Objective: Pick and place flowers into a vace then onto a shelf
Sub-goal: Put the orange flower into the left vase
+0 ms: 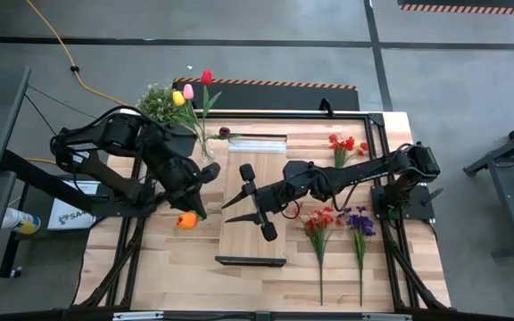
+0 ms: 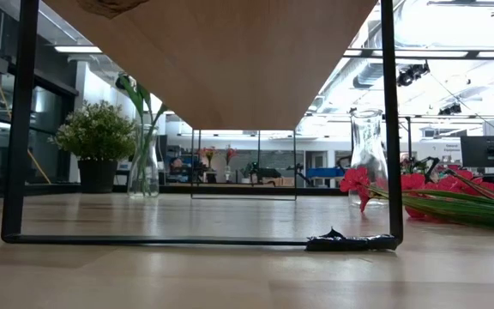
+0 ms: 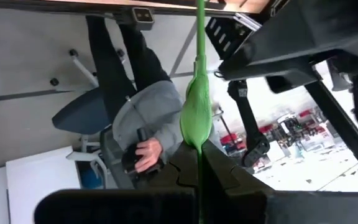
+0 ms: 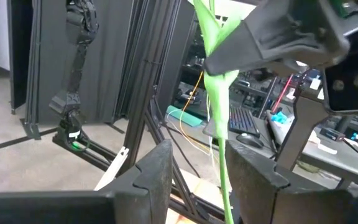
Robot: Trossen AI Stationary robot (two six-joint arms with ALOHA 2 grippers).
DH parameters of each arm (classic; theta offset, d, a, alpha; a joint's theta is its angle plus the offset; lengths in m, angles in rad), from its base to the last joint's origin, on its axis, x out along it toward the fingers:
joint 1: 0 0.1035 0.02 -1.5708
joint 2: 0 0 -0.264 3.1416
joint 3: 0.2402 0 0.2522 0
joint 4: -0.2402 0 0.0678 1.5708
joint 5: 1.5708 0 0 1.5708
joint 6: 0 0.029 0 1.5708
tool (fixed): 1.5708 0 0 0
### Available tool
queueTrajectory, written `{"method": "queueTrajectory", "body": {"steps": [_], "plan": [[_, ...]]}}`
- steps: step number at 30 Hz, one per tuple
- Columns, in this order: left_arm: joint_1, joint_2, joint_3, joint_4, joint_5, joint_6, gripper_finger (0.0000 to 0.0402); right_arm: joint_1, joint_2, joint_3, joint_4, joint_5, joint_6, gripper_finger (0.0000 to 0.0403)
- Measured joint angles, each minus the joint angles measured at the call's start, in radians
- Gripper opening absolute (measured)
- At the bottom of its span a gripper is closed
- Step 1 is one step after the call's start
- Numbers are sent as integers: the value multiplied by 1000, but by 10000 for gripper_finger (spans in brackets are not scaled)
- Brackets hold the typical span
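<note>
An orange tulip (image 1: 186, 220) with a long green stem is held by my left gripper (image 1: 201, 181), which is shut over the table's left half, beside the shelf. My right gripper (image 1: 253, 203) hovers open above the shelf (image 1: 255, 245), a light wooden board on a black frame. In the right wrist view the stem (image 4: 219, 124) runs between my right fingers, very near one of them. A glass vase (image 1: 205, 143) near the far edge holds yellow, pink and red tulips. More flowers (image 1: 321, 223) lie on the table's right side. My left gripper (image 3: 199, 171) pinches the orange tulip's green stem (image 3: 199, 146) between its two shut fingers, just beside a leaf (image 3: 196, 106). The fingers lie across the stem. The tulip is lifted clear of the table, and its orange head shows beside the gripper toward the near edge.
A bushy potted plant (image 1: 161, 105) stands at the far left corner next to the vase. Red sprays (image 1: 342, 147) and a purple cluster (image 1: 360, 223) lie right of the shelf. An empty glass vase (image 2: 369, 159) stands on the table. A seated person (image 3: 145, 124) shows beyond the table.
</note>
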State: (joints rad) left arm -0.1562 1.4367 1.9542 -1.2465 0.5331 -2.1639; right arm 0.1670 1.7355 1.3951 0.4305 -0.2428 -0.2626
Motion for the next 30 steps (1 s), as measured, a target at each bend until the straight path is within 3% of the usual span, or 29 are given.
{"method": "queueTrajectory", "body": {"steps": [30], "plan": [[-1,61,-1,104,11,39,30,0,0,-1,-14,32,45,140]]}}
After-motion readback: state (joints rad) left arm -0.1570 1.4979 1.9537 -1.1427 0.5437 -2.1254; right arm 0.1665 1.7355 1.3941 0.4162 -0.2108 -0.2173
